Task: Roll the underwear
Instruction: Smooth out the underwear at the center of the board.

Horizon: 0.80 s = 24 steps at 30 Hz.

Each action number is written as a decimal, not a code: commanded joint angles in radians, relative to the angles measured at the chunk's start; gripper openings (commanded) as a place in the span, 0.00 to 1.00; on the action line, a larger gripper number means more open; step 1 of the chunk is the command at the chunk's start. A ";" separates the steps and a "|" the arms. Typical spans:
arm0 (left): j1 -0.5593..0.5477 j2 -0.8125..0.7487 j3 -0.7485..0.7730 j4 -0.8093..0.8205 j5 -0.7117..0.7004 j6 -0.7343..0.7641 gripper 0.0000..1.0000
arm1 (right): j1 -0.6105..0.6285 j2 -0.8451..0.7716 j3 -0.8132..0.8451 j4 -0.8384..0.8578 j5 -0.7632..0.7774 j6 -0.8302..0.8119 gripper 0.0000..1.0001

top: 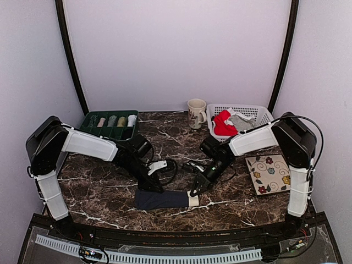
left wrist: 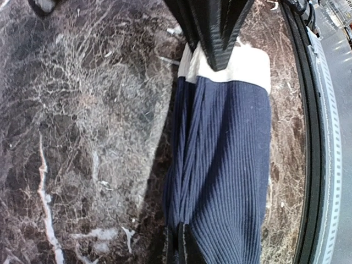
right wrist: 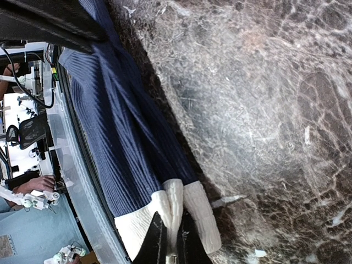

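Observation:
The dark navy underwear (top: 162,199) with a white waistband lies stretched along the table's near edge. My left gripper (top: 155,187) is shut on its navy left end; the wrist view shows the ribbed navy cloth (left wrist: 231,165) pinched between my fingertips (left wrist: 177,248). My right gripper (top: 193,192) is shut on the white waistband (right wrist: 187,212) at the right end. Red underwear with white trim (top: 223,124) and a light grey one (top: 240,122) lie in the white basket (top: 258,113).
A green tray (top: 92,122) holding several rolled garments stands at the back left. A mug (top: 195,113) stands beside the basket. A floral tile (top: 268,173) lies at the right. The table's front rail (left wrist: 316,137) is close to the navy cloth.

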<state>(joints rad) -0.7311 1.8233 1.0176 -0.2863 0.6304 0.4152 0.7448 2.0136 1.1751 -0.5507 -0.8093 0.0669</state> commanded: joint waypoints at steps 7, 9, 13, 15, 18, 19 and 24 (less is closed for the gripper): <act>0.018 -0.013 0.018 -0.050 -0.091 -0.044 0.21 | -0.005 0.026 -0.037 -0.054 0.172 0.030 0.00; 0.018 -0.085 -0.004 -0.049 -0.086 -0.075 0.30 | -0.005 0.024 -0.038 -0.054 0.175 0.033 0.00; 0.017 -0.186 -0.082 -0.034 -0.043 -0.192 0.41 | -0.006 0.019 -0.051 -0.043 0.178 0.041 0.00; 0.018 -0.237 -0.138 -0.003 -0.017 -0.270 0.46 | -0.005 0.017 -0.060 -0.033 0.176 0.046 0.00; 0.018 -0.309 -0.229 0.045 -0.008 -0.379 0.48 | -0.005 0.018 -0.067 -0.025 0.177 0.050 0.00; 0.016 -0.329 -0.251 0.053 -0.007 -0.406 0.49 | -0.005 0.018 -0.068 -0.023 0.178 0.050 0.00; 0.017 -0.368 -0.333 0.069 -0.049 -0.501 0.49 | -0.005 0.020 -0.066 -0.016 0.178 0.054 0.00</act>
<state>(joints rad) -0.7155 1.4879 0.7376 -0.2447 0.5964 0.0380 0.7452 1.9987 1.1534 -0.5182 -0.8017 0.1108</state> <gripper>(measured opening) 0.492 0.024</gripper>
